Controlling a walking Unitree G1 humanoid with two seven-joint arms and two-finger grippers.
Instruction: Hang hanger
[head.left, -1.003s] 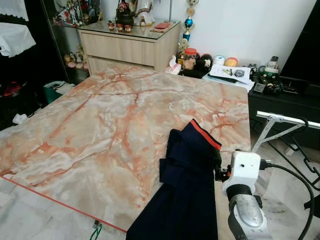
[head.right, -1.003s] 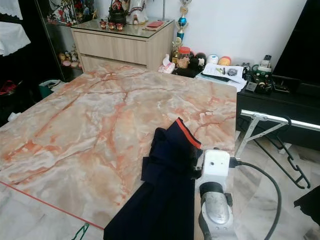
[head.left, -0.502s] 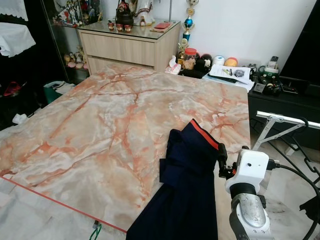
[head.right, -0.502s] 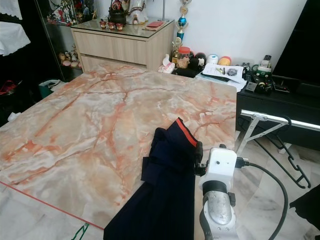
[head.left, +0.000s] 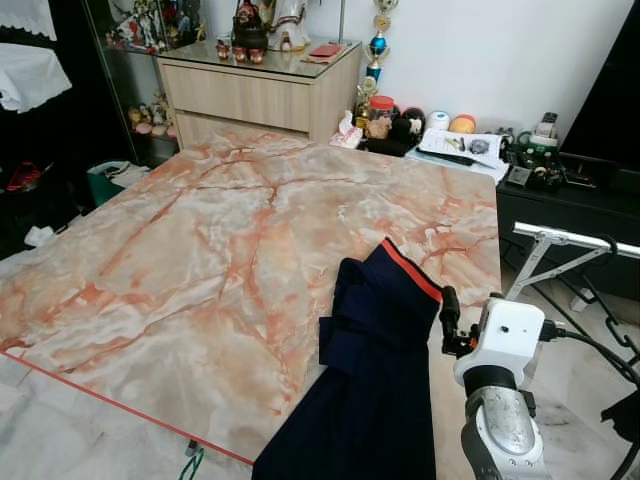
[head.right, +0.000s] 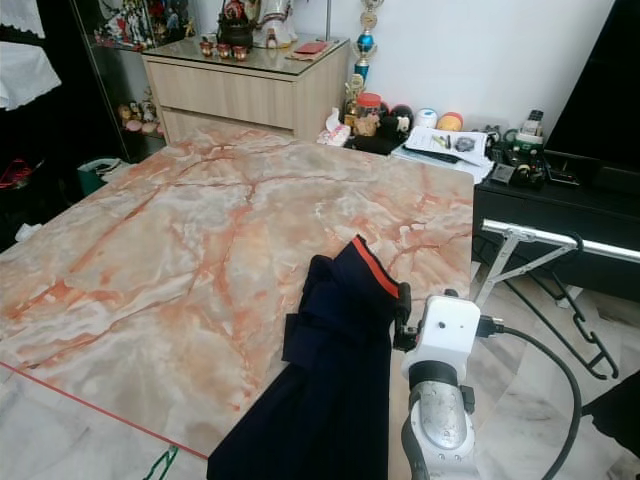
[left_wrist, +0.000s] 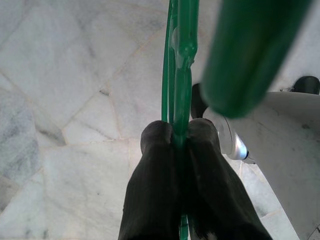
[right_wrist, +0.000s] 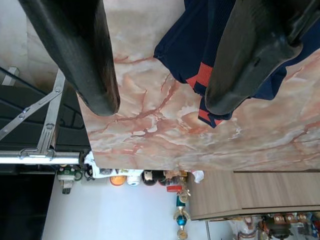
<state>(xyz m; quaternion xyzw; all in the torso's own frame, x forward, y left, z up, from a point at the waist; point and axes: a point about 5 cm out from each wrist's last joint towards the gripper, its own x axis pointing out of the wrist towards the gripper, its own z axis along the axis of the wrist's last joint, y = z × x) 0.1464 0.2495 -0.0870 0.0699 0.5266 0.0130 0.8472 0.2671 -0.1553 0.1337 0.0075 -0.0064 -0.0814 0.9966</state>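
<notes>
Hanger (left_wrist: 181, 75), thin green wire, sits pinched between the closed fingers of the left gripper (left_wrist: 176, 131), low over the floor. Light and springy, it is probably best held near the hook. Right gripper (right_wrist: 160, 107) hovers open beside the shirt (head.left: 375, 340).

the table top (head.left: 220, 250) is cream marble veined with orange-pink; the garment (head.left: 375, 370) on it is navy blue with a red-orange band at its edge; the hanger (left_wrist: 179, 85) is bright green between black fingers (left_wrist: 155, 190); the floor (left_wrist: 65, 100) is pale grey-veined marble; the drawer cabinet (head.left: 255, 95) is light wood
</notes>
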